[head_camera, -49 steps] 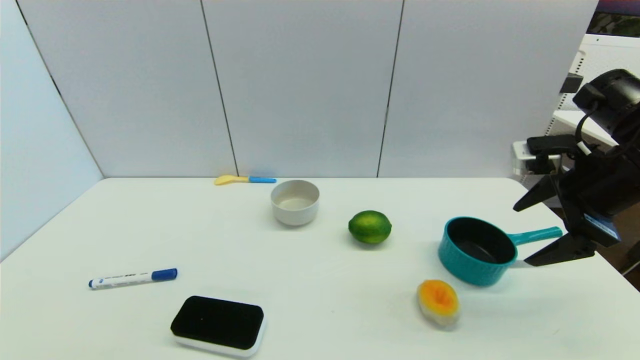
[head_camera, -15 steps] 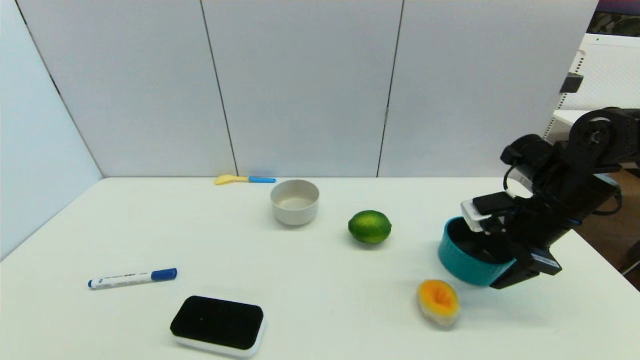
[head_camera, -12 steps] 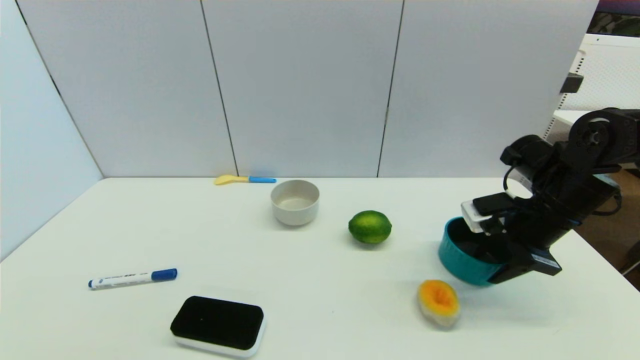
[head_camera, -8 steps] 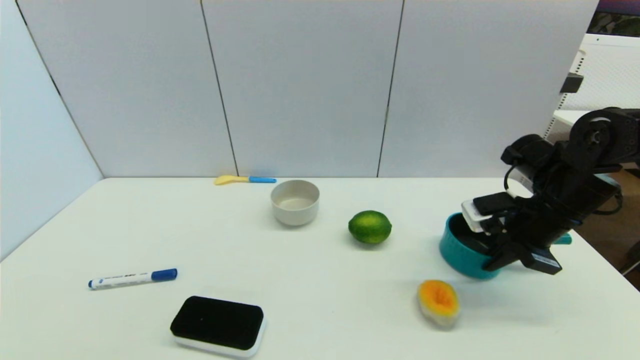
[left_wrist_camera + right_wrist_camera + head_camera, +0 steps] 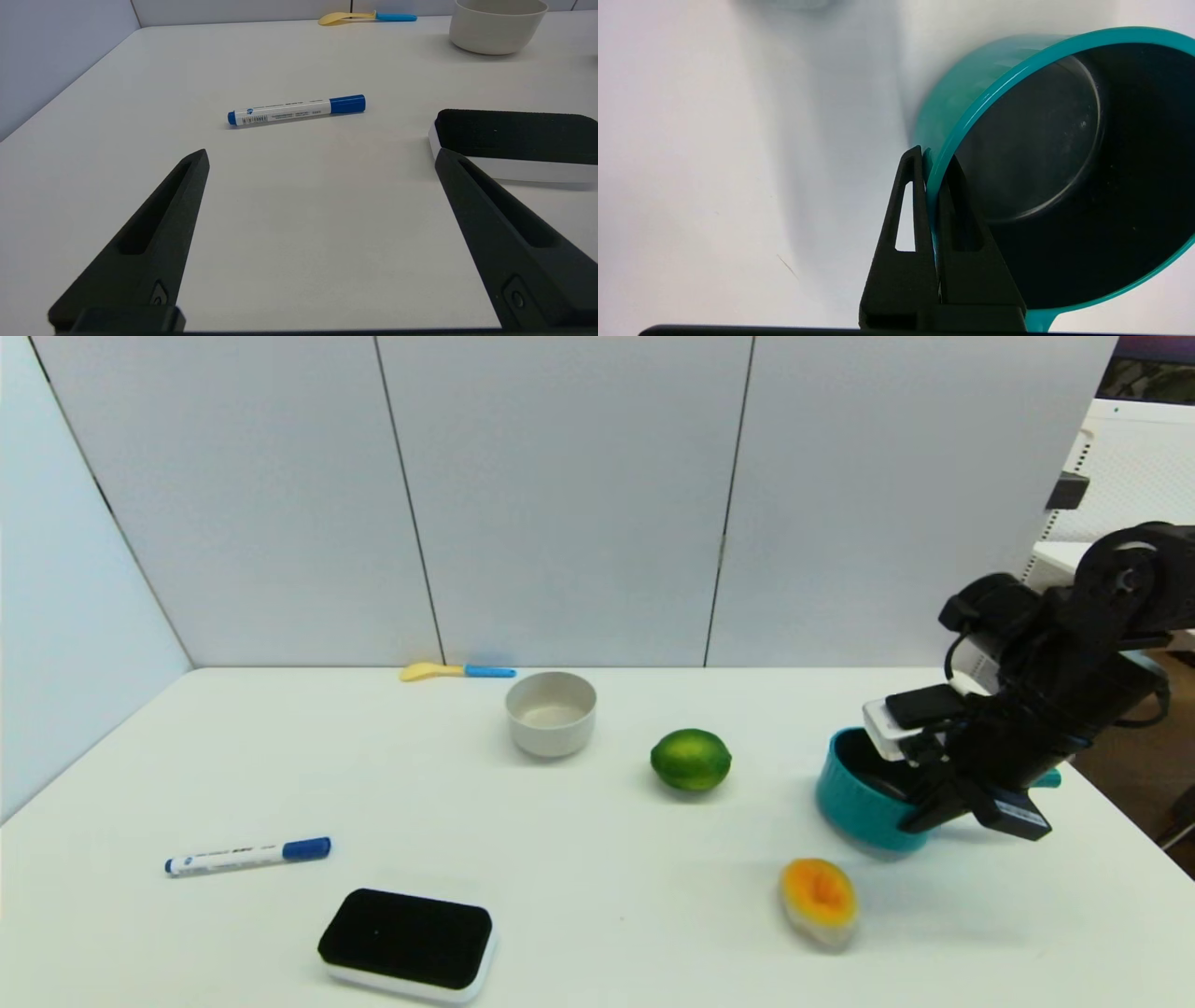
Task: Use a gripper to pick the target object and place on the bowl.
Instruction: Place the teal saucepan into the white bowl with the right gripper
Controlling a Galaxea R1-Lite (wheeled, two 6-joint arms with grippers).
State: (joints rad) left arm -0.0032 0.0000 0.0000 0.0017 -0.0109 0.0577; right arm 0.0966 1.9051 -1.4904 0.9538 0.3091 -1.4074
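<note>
The teal saucepan (image 5: pixel 854 798) is at the table's right, tilted and lifted a little, its handle tip (image 5: pixel 1050 778) poking out behind the arm. My right gripper (image 5: pixel 920 807) is shut on the saucepan's rim, one finger outside and one inside the black interior; the right wrist view shows the rim (image 5: pixel 966 126) pinched between the fingers (image 5: pixel 934 161). The off-white bowl (image 5: pixel 551 712) stands at the table's back middle, far left of the saucepan; it also shows in the left wrist view (image 5: pixel 496 23). My left gripper (image 5: pixel 320 156) is open and empty, low over the table's front left.
A green lime (image 5: pixel 691 760) lies between bowl and saucepan. An orange melon piece (image 5: pixel 819 900) lies just in front of the saucepan. A blue marker (image 5: pixel 247 856), a black eraser (image 5: pixel 407 943) and a yellow-blue spoon (image 5: pixel 456 671) lie on the left half. The table's right edge is close to the arm.
My right gripper came in over the saucepan and shut on its rim. The saucepan has tipped and risen slightly, shifting back from the melon piece. The left arm has not moved.
</note>
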